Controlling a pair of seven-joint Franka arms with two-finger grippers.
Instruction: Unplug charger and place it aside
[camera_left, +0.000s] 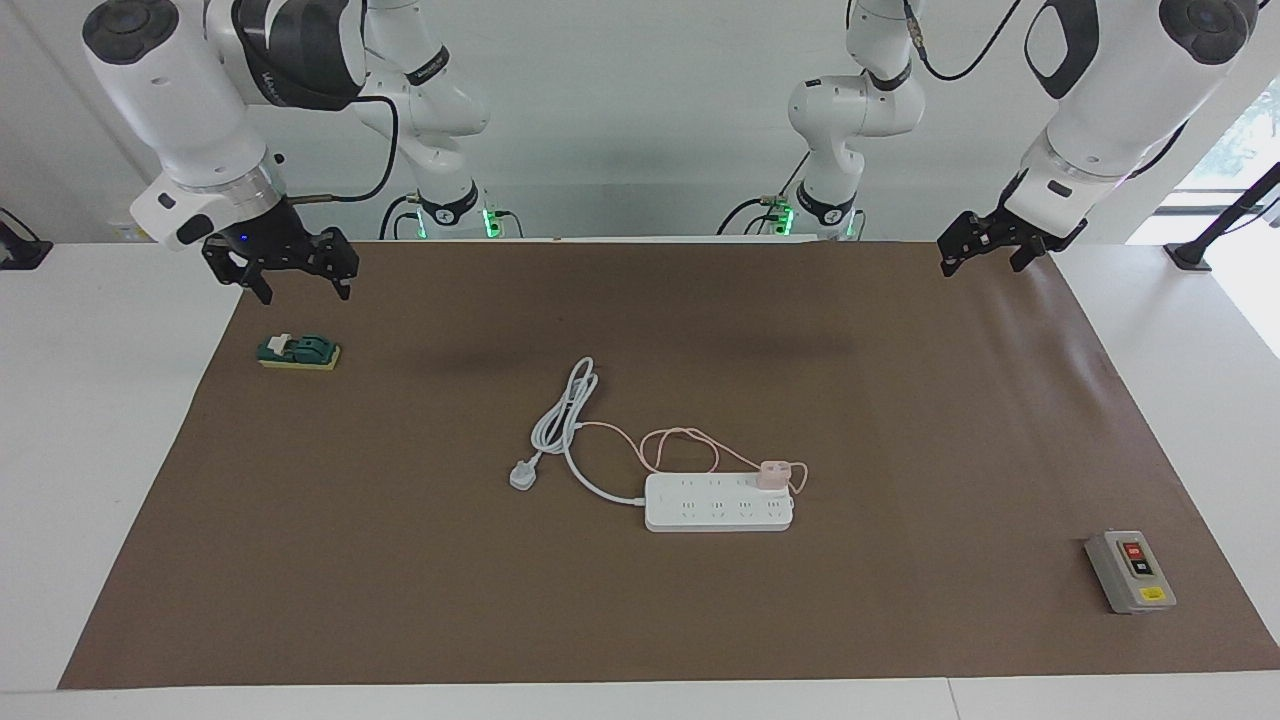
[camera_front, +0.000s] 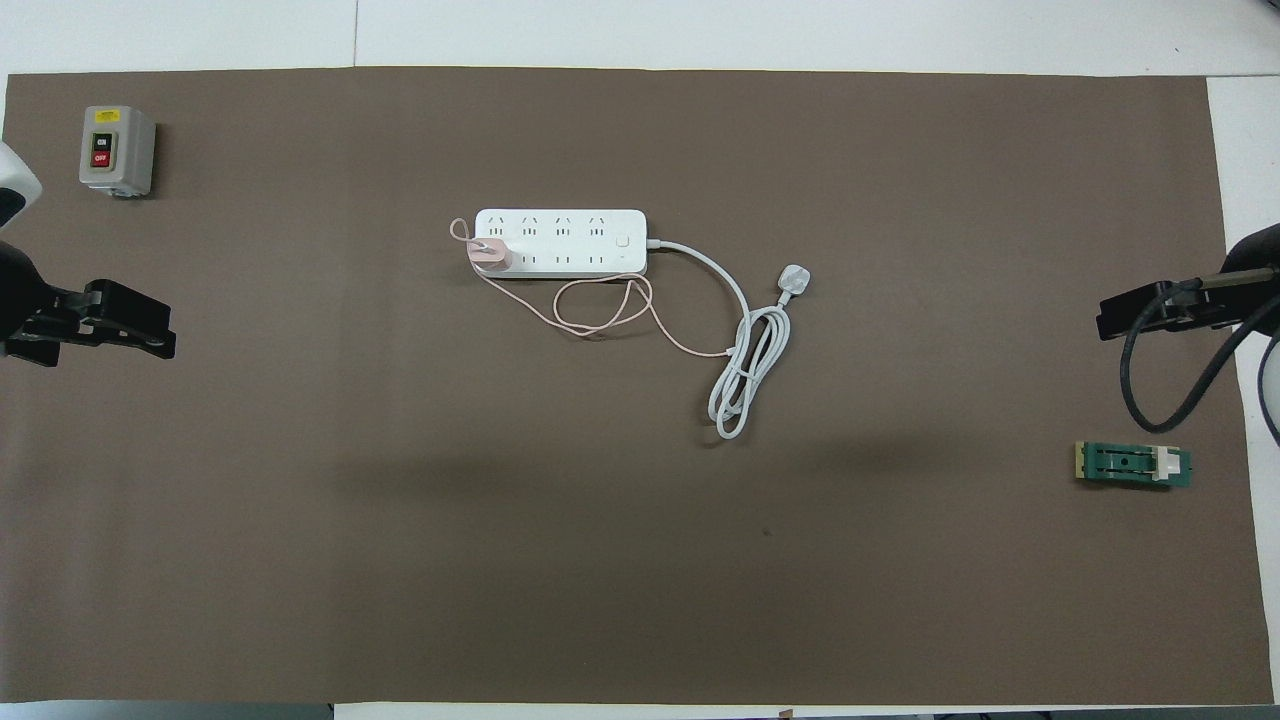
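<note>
On the brown mat (camera_left: 400, 560), near the middle: everything sits pretty much untouched.
Charger: little pink cube (camera_left: 772, 474) (camera_front: 489, 254) plugged into the power strip (camera_left: 718, 503) (camera_front: 560, 243), in the end socket toward the left arm's end of the table, on the row nearer the robots.
Charger cable: thin pink wire (camera_left: 680, 447) (camera_front: 600, 305) loops on the mat just beside the strip, on the side nearer the robots, and runs to the white cord.
White cord: thick one (camera_left: 565, 415) (camera_front: 745, 370) leaves the strip's other end, folds into a loose bundle nearer the robots, and its plug (camera_left: 523, 476) (camera_front: 793, 279) lies flat on the mat.
Left gripper: (camera_left: 985, 248) (camera_front: 130, 330) up in the air over the mat's edge at its own end; fingers look spread apart, holding nothing.
Right gripper: (camera_left: 296, 272) (camera_front: 1130, 312) up over the mat's edge at its end, farther from the robots than the green switch; fingers clearly wide apart, nothing in them.
Green switch: (camera_left: 298, 352) (camera_front: 1133, 465) small green thing on a yellowish base, well apart from the strip.
Grey box: (camera_left: 1130, 572) (camera_front: 116, 150) with red button, at the mat's corner toward the left arm's end, farther from the robots than the strip.
</note>
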